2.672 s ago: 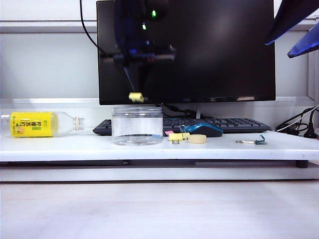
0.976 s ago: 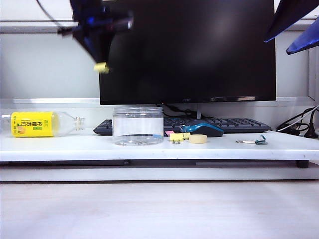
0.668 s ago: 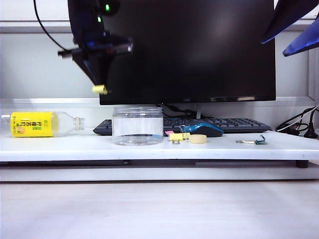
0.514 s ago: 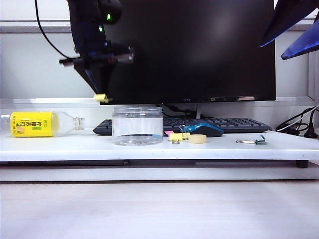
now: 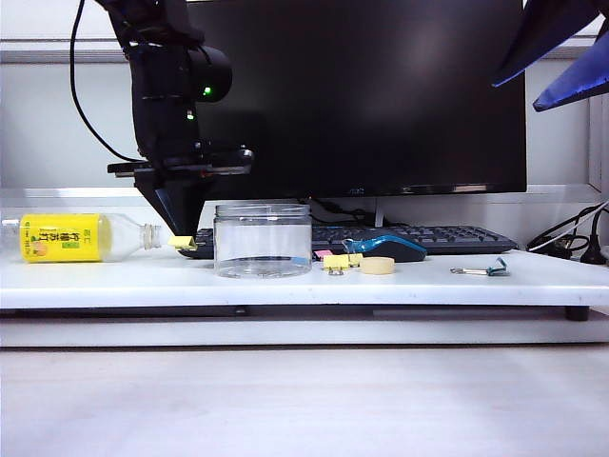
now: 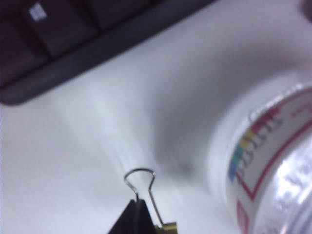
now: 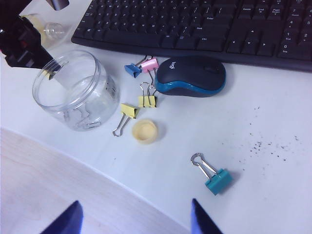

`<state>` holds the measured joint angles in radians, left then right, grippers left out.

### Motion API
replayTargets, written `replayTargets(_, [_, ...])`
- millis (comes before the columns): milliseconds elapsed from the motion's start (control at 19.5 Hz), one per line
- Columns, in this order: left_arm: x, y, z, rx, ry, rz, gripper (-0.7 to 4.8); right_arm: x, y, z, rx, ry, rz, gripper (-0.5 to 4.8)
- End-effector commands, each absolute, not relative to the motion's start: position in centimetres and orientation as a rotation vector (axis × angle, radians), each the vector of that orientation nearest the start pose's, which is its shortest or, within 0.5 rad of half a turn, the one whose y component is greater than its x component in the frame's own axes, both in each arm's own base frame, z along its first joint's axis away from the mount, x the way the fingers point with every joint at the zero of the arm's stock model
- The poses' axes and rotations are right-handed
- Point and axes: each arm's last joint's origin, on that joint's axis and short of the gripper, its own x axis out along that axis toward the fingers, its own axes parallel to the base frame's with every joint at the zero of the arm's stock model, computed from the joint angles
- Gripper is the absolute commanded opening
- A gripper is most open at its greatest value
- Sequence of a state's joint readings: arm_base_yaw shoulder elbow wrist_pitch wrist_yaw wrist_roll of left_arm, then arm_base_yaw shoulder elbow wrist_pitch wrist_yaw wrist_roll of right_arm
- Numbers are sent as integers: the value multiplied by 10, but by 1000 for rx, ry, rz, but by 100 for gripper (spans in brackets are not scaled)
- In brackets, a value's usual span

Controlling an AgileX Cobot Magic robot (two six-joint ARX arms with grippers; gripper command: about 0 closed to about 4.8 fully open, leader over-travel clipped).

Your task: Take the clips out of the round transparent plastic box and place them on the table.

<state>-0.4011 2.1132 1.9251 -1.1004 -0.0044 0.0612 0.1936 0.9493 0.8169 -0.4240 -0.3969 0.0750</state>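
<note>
1. Since 0.5 s ago the left gripper [image 5: 183,242] has sunk from above the box rim to just over the table [image 5: 114,281], left of the box [image 5: 263,241], between it and the bottle [image 5: 81,237].
2. Its dark, tapered jaws are pinched tight on 1 pale-yellow clip [image 5: 182,243]; the left wrist view shows the clip's thin silver wire loop [image 6: 141,183] poking past the fingertips.
3. The box is a short, clear, smooth-walled cylinder, upright.
4. 2 more yellow clips [image 7: 139,106] lie on the white table by the glossy mouse [image 7: 191,76] and a round cream disc [image 7: 145,131].
5. The right gripper [image 7: 134,219] hangs high, its jaws wide apart and empty.
</note>
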Motion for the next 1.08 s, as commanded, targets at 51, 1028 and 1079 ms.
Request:
replayTargets(51, [403,-171,249,309,1217,-380,-6,192,49,298,130,561,561,284])
replayTargets(1028, [397,-159,285,270,1110,-350,127,207,54,296,145,525,638,284])
replayTargets(1079, [394,-158,293,265,1085,-351,127,208,54,295,145,526,636,284])
